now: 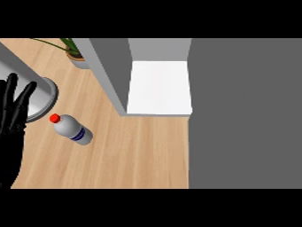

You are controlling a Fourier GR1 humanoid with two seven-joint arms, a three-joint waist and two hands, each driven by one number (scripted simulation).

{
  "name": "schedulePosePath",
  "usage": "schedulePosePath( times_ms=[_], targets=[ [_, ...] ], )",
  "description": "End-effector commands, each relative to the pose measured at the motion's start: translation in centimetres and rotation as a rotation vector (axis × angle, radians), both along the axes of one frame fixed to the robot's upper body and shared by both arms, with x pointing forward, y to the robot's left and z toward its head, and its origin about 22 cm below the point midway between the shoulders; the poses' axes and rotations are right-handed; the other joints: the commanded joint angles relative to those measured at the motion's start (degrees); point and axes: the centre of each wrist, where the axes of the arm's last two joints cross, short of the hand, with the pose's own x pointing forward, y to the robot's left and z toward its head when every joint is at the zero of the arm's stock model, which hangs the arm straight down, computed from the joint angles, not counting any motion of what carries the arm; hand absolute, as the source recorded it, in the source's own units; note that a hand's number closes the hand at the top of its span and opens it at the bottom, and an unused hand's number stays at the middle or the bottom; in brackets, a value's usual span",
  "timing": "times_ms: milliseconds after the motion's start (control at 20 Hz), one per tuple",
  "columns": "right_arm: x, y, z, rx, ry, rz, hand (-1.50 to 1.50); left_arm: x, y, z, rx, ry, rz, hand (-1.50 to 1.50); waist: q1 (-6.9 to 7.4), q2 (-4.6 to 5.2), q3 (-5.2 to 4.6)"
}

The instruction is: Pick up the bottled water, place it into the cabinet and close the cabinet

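The bottled water [71, 129] stands upright on the wooden surface [140, 155], its red cap toward the upper left and its base toward the lower right, so the long axis runs on a diagonal across the view. The cap end is the end closer to the left robot hand [4, 119], which shows at the view's left edge. From that robot hand the bottle lies to the right, just beside the fingertips' side and a little lower than they reach, with a strip of bare wood between them; nothing touches the bottle.

The left robot hand stands with its fingers straight and pointing up the view, slightly spread, holding nothing. The right robot hand shows nowhere in the view, so the left is the only one placed to take the bottle, and I judge that a grasp would have to come across the bottle's barrel, square to that diagonal.

Beyond the robot hand's fingertips sits a round metal vessel [29, 84]. Farther right of the bottle stands the open cabinet [158, 88], its white shelf facing the view, with a potted plant [71, 51] to its left.
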Motion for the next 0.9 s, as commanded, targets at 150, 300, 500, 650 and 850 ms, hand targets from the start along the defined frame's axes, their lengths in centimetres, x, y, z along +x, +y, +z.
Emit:
schedulePosePath(
  times_ms=[150,300,500,650,850],
  targets=[
    [-2.8,1.3,-0.2,0.039,0.010,-0.031,-1.50,1.3,-1.7,2.4,-0.053,-0.003,0.112,-1.50,-1.08,0.50,-0.70],
    [-3.9,1.0,-1.0,0.158,0.152,0.171,-1.50,0.8,-2.6,0.1,-0.299,0.236,0.051,-1.50,-1.75,0.58,-0.72],
    [-6.4,-1.1,-0.1,0.171,0.180,0.188,-1.50,0.0,-5.5,1.8,-0.368,0.277,0.049,-1.50,-2.09,0.32,-0.62],
    [-8.0,-1.4,2.3,0.152,0.187,0.206,-1.50,-2.1,-6.2,4.5,-0.377,0.267,0.037,-1.50,-1.28,0.35,-0.65],
    [-10.5,-2.3,3.2,0.158,0.192,0.190,-1.50,-4.1,-6.2,5.8,-0.381,0.272,0.060,-1.50,-1.38,0.27,-0.66]
  ],
)
